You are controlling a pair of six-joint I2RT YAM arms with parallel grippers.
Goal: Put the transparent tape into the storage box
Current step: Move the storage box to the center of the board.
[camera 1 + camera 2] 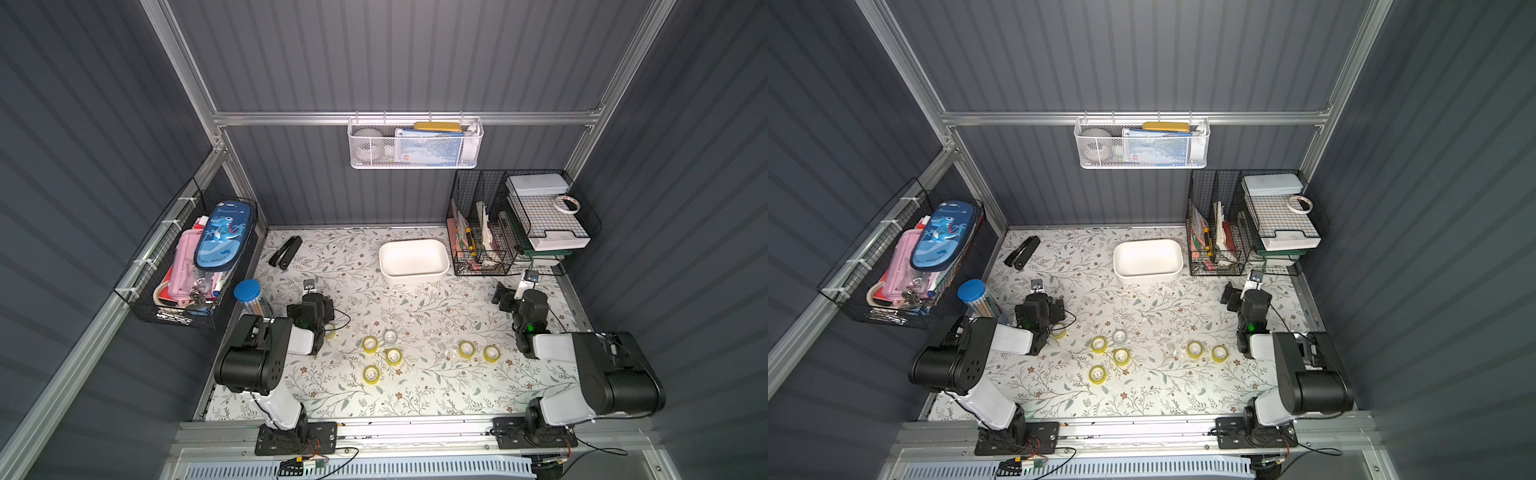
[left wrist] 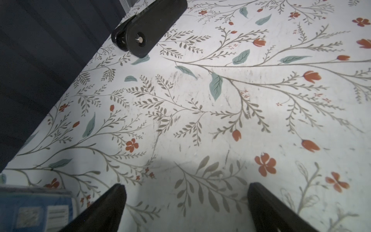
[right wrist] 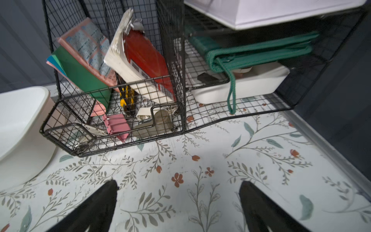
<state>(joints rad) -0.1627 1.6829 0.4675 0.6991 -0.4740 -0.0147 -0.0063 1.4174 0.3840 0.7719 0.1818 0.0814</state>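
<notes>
Transparent tape (image 1: 393,356), 7 rolls, mid mat (image 1: 436,386); storage box (image 1: 415,277) nr back edge.

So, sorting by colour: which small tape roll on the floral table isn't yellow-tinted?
The colourless greyish-white roll, nearest the white plastic tub; the other rolls look yellow.

bright tabletop, dim walls, sharp

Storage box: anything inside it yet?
Nothing: the box shows a bare white floor in both top views. Only the strip just behind its near wall is covered from view.
</notes>
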